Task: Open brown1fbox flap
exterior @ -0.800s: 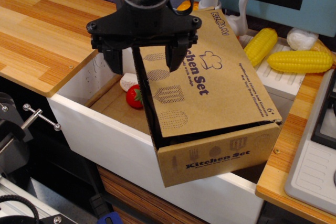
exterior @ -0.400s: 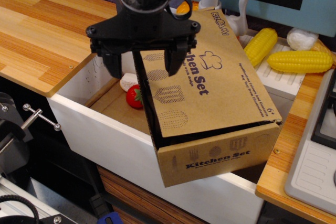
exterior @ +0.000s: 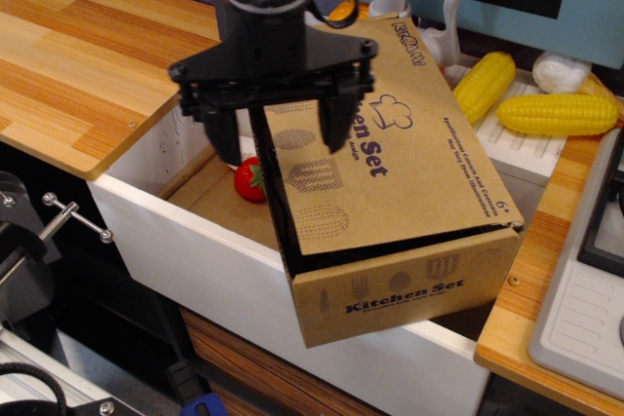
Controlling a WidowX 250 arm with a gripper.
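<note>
The brown1fbox (exterior: 405, 291) lies in the white sink tub, its front panel printed "Kitchen Set". Its flap (exterior: 400, 168), with the chef-hat logo and oval utensil icons, lies nearly shut over the box, with a dark gap above the front panel and along its left edge. My black gripper (exterior: 283, 133) hangs open over the flap's near left part. One finger (exterior: 226, 138) is left of the flap's edge, above the sink tub beside the box. The other finger (exterior: 338, 122) is over the printed top. I cannot tell whether either finger touches the cardboard.
A toy strawberry (exterior: 251, 179) lies in the tub, left of the flap. The white tub (exterior: 195, 260) surrounds the box. Two yellow corn cobs (exterior: 556, 114) lie on the drainer at the right. A wooden counter (exterior: 78, 56) is on the left and a stove (exterior: 595, 289) on the right.
My gripper has shifted a little to the right and down, still open. Its left finger now covers the white item beside the strawberry. The flap has not visibly moved.
</note>
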